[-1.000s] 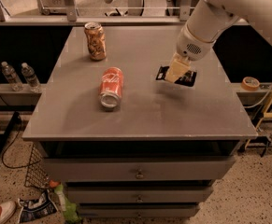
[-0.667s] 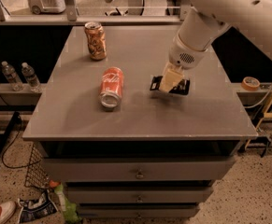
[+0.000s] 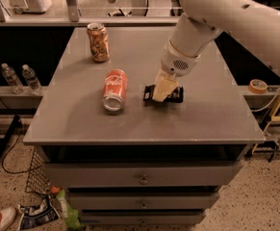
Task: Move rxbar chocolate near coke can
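The rxbar chocolate (image 3: 174, 95) is a flat black wrapper on the grey table top (image 3: 130, 119), a little right of centre. My gripper (image 3: 161, 89) comes down from the upper right on the white arm and sits on the bar's left half, covering its middle. The coke can (image 3: 115, 89) is red with white script and lies on its side, silver end toward the front, a short gap to the left of the bar.
A tan-and-orange patterned can (image 3: 98, 42) stands upright at the back left of the table. Drawers sit below the table top. Water bottles (image 3: 23, 78) stand on a low shelf to the left. A tape roll (image 3: 258, 86) lies at the right.
My gripper and the rxbar chocolate have moved left and toward the front, closer to the coke can. The cans have not moved.
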